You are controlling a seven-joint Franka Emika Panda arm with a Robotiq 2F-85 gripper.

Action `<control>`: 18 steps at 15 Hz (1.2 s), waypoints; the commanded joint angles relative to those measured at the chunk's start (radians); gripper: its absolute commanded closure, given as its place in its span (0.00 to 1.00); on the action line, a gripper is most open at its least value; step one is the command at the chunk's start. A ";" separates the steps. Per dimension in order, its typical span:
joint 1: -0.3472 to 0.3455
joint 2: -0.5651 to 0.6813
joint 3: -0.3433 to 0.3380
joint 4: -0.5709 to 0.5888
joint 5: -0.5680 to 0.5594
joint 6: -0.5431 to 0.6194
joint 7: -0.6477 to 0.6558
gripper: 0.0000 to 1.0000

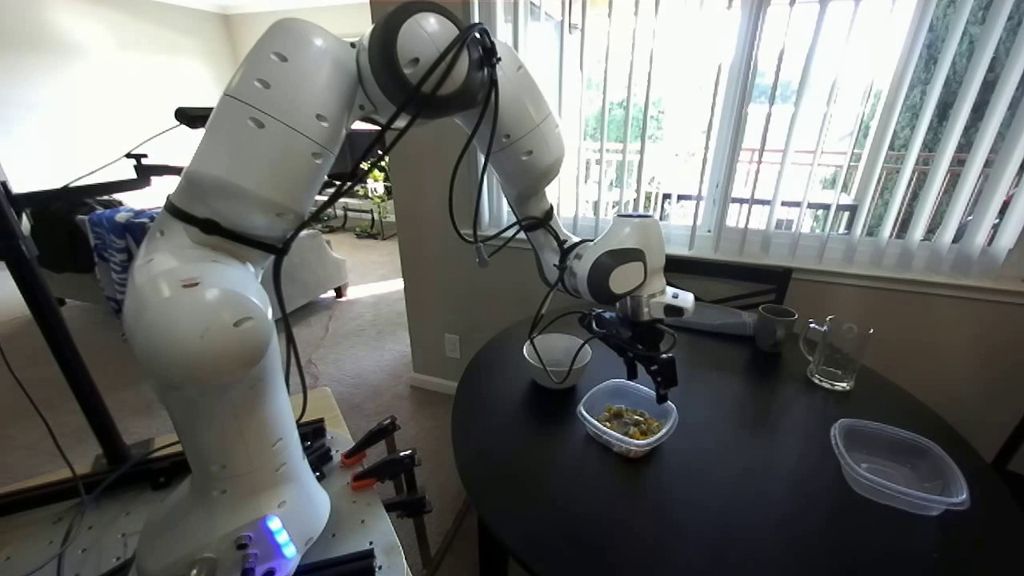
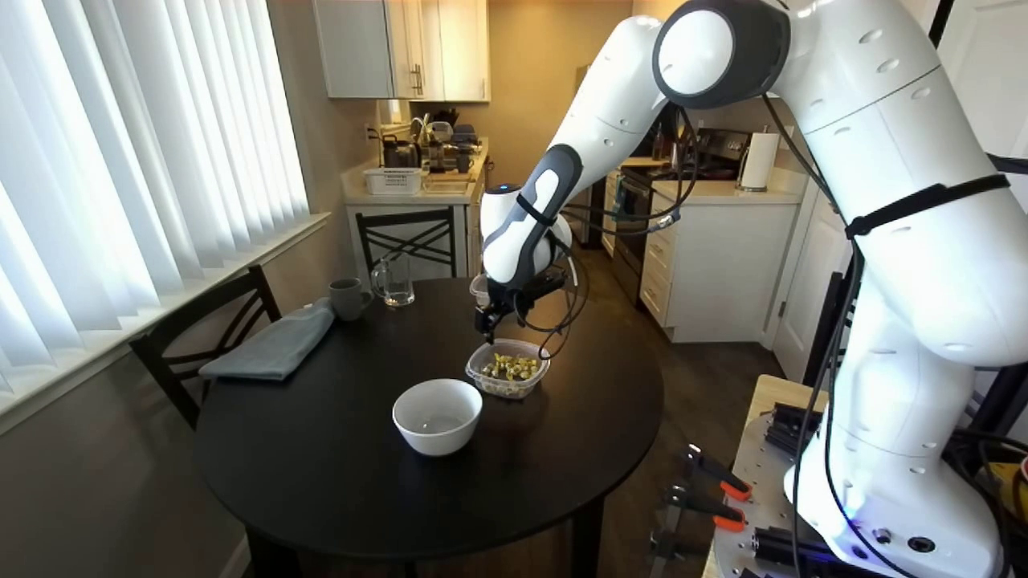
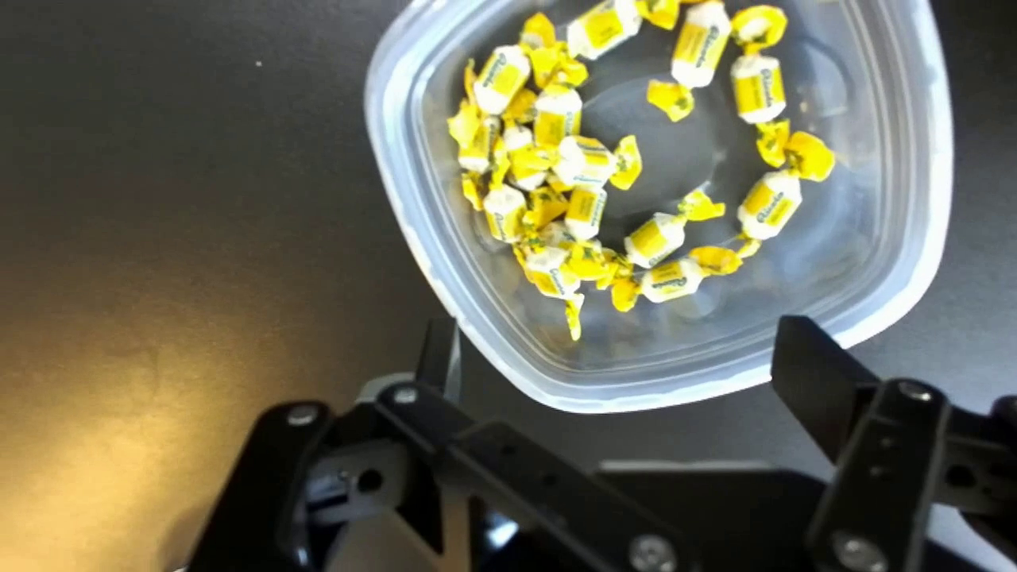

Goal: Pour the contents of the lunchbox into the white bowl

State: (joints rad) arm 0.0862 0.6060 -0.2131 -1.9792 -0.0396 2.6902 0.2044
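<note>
round black table (image 2: pixel 321 449) below, the pincer (image 3: pixel 620 326) hangs fingers (image 3: pixel 822 381) apart near the clear candy tub (image 3: pixel 862 230), probably pre-grasp; next should clamp its rim (image 3: pixel 636 393)

The arm (image 1: pixel 280 132) is white and rounded, dotted with oval marks (image 1: pixel 256 122), dark grey at some joints (image 2: pixel 767 52). Black straps (image 1: pixel 224 230) circle it, black cables (image 1: pixel 486 48) loop along it, blue lights (image 1: pixel 280 536) glow on its base (image 1: pixel 216 500), and silver screws (image 3: pixel 653 552) stud the black fingers (image 3: pixel 818 381).

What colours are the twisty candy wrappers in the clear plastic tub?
The candy wrappers are mostly yellow and white; the wrist view shows them best.
</note>
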 commanded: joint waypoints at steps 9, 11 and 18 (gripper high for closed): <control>0.139 -0.199 -0.070 -0.341 -0.402 -0.057 0.013 0.00; 0.147 -0.229 -0.061 -0.381 -0.477 -0.036 0.009 0.00; 0.050 -0.190 0.040 -0.346 -0.451 0.113 -0.126 0.00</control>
State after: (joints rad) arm 0.2129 0.4095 -0.2446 -2.3284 -0.5486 2.7758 0.1876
